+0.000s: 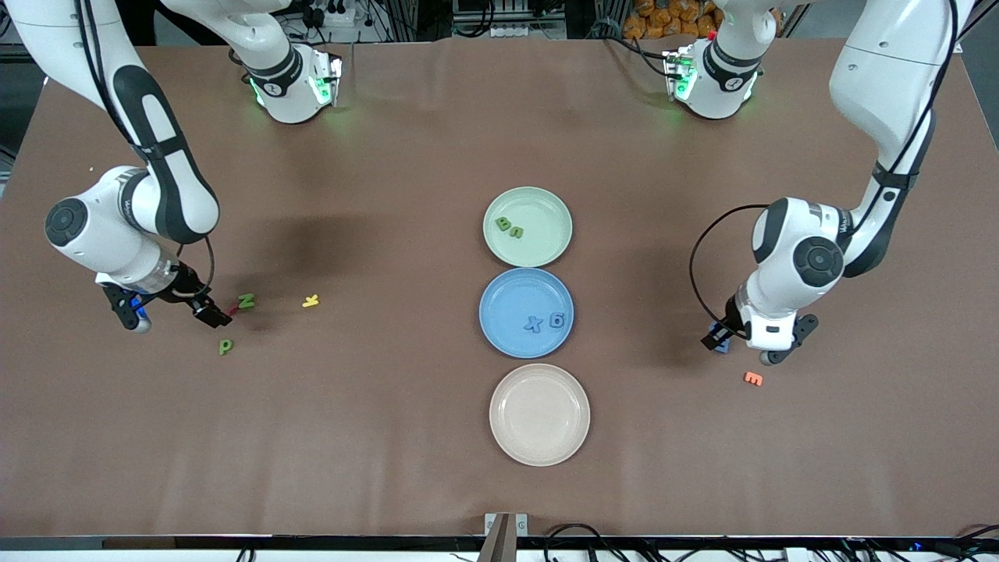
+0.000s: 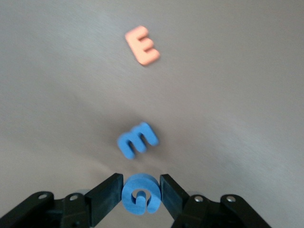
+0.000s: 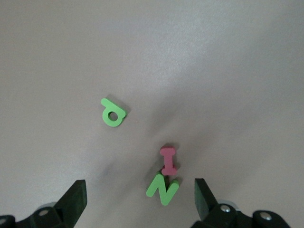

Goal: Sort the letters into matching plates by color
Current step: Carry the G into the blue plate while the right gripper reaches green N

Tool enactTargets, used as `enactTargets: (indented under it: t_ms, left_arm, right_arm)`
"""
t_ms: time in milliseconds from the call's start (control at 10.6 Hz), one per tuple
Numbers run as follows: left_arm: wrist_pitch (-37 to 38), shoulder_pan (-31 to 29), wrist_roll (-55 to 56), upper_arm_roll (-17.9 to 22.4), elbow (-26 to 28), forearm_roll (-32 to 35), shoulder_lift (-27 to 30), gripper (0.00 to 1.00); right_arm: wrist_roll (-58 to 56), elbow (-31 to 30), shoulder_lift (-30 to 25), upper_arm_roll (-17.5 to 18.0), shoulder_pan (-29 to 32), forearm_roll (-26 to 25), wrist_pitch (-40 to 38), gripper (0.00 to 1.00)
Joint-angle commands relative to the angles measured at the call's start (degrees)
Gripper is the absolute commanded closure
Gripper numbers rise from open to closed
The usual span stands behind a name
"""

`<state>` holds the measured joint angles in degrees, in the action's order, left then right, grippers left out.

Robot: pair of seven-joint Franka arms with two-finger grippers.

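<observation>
My left gripper [image 2: 141, 194], low at the left arm's end of the table, pinches a blue G [image 2: 140, 194], bound for the blue plate [image 1: 499, 312]; a blue M [image 2: 137, 140] lies just beside it. My right gripper [image 3: 140, 202] hangs wide over the green N [image 3: 162, 188], which touches a pink I [image 3: 168, 160], so a clean straddle matters. A green P [image 3: 112, 112] waits near; the green plate [image 1: 546, 242] holds two letters.

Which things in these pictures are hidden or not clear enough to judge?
- Front view: the left gripper partly hides the blue letters under it; only the left wrist view shows them clearly.
- Front view: the pink letter beside the green N is mostly covered by the right gripper.
- Front view: the green letters in the green plate are too small to read surely.
</observation>
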<state>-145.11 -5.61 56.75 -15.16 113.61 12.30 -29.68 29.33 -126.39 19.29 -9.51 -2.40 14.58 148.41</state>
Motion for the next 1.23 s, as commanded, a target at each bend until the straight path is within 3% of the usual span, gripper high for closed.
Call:
enactTargets:
  t_ms: [0, 379, 663, 1137]
  left_arm:
    - [1.1, 4.5, 6.4, -0.1, -3.0, 0.8, -0.7, 1.0]
    - [1.1, 15.4, 18.0, 0.0, -9.9, -4.1, -4.1, 1.0]
    - [1.1, 22.6, 27.3, 0.0, -16.7, -4.1, -8.2, 1.0]
    - [0.9, 30.2, 29.6, 0.0, -20.2, -8.1, -10.1, 1.0]
  right_arm:
    - [8.7, 0.6, 0.7, -0.9, -1.2, 1.0, -0.3, 0.0]
    - [24.3, 0.7, 2.5, -0.9, -2.4, 0.5, -0.2, 0.0]
    - [26.7, 0.6, 3.3, -0.9, -2.6, 0.4, -0.4, 0.0]
    - [29.7, 0.4, 4.4, -0.9, -3.1, 0.2, -3.3, 0.0]
